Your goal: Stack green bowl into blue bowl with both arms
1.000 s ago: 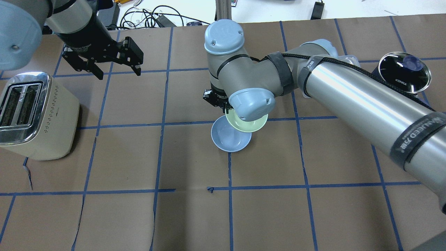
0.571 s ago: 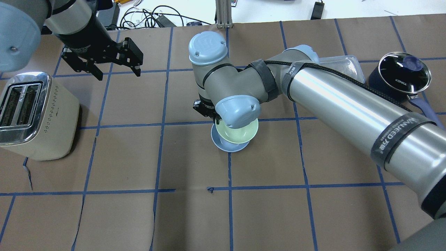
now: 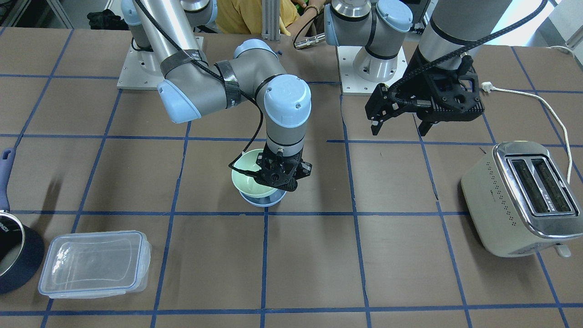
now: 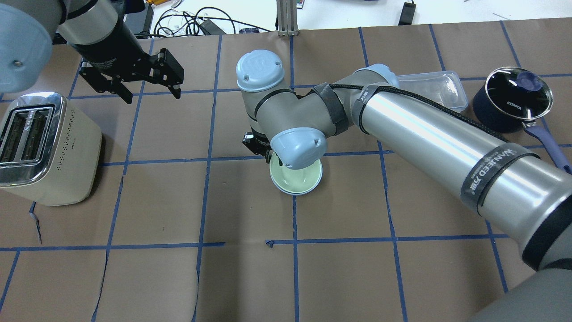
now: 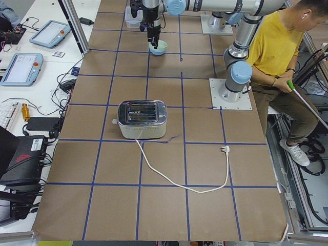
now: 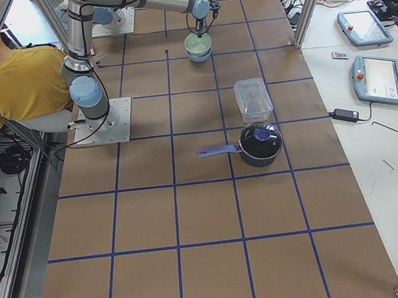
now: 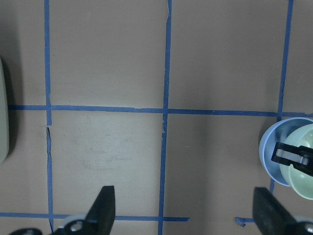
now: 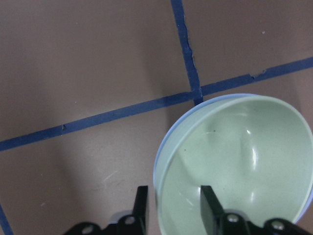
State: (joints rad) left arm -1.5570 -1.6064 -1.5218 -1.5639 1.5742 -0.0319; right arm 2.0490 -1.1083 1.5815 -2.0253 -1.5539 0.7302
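Observation:
The pale green bowl [image 3: 248, 182] is still just above the pale blue bowl [image 3: 262, 202] near the table's middle, leaning a little. From above, only the blue bowl's rim [image 4: 286, 191] shows around the green bowl [image 4: 297, 181]. My right gripper [image 3: 278, 175] stands at the bowls' left edge. In the right wrist view its fingers [image 8: 208, 205] straddle the green bowl's [image 8: 244, 161] rim, one inside and one outside. My left gripper [image 4: 153, 96] is open and empty, hovering high beside the toaster. Its wrist view shows both bowls [image 7: 268, 156] at the right edge.
A cream toaster [image 4: 44, 147] stands on my left, its cord [image 3: 546, 109] trailing toward the robot base. A clear plastic container [image 4: 435, 87] and a dark lidded pot [image 4: 514, 96] sit far right. A person in yellow [image 5: 277, 46] sits behind the robot.
My right arm has carried the green bowl leftward and down from beside the blue bowl's rim to just above the blue bowl. The left arm has stayed where it was.

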